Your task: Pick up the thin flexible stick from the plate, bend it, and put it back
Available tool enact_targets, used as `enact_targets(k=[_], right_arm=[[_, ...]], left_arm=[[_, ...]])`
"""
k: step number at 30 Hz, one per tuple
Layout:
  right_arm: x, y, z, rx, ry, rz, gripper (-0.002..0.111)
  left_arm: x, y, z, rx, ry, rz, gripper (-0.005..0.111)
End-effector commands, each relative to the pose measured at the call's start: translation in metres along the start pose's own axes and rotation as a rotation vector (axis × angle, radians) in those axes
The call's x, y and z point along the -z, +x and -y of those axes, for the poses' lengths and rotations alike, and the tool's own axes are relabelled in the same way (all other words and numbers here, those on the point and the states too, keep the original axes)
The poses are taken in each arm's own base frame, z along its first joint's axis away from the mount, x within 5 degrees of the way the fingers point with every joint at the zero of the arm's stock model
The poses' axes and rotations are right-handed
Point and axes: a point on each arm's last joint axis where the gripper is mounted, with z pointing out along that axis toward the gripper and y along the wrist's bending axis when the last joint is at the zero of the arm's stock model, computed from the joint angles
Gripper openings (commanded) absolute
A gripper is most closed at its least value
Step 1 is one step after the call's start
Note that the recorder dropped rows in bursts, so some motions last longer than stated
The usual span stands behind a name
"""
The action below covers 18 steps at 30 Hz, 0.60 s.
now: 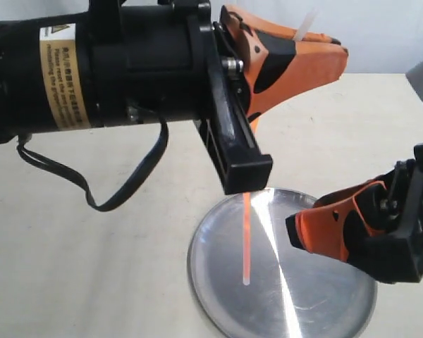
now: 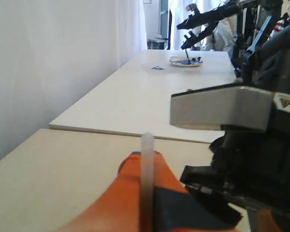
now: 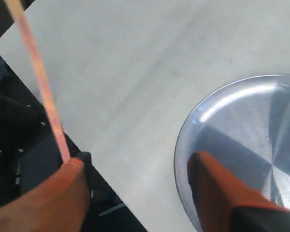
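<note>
cream table (image 1: pixel 70 267), black cable (image 1: pixel 117 205) looping at left, left arm's black bracket (image 1: pixel 233 148) hiding the stick's middle, left gripper (image 1: pixel 323 44) at upper centre clamped on the thin flexible stick (image 1: pixel 247 243), red-orange, straight, whitish tips, lower end over the plate (image 1: pixel 218 282), right gripper (image 3: pixel 137 162) part open

A gold label (image 1: pixel 65 76) wraps the left arm (image 1: pixel 141 63), with a black warning triangle (image 1: pixel 59 31) and sideways print too blurred to read. Another yellow warning triangle (image 2: pixel 285 102) sits at a grey housing's (image 2: pixel 217 108) end.
</note>
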Motion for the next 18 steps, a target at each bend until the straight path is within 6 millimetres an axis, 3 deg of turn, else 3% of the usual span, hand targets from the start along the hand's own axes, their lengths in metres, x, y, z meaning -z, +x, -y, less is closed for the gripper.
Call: enact_targets(k=[1,6,18], right_arm=[[0.008,-0.001,-0.009,-0.035,-0.061,0.044,0.058],[0.010,-0.006,-0.020,-0.057,-0.181,0.099,0.058],[-0.012,-0.014,-0.011,-0.097,-0.201,0.046,0.058]], left_arm=[[0.001,-0.001,-0.002,-0.031,-0.038,-0.023,0.000],[-0.003,0.000,-0.002,0.023,-0.014,0.009,0.000],[-0.006,-0.006,-0.001,0.109,0.017,0.099,0.000]])
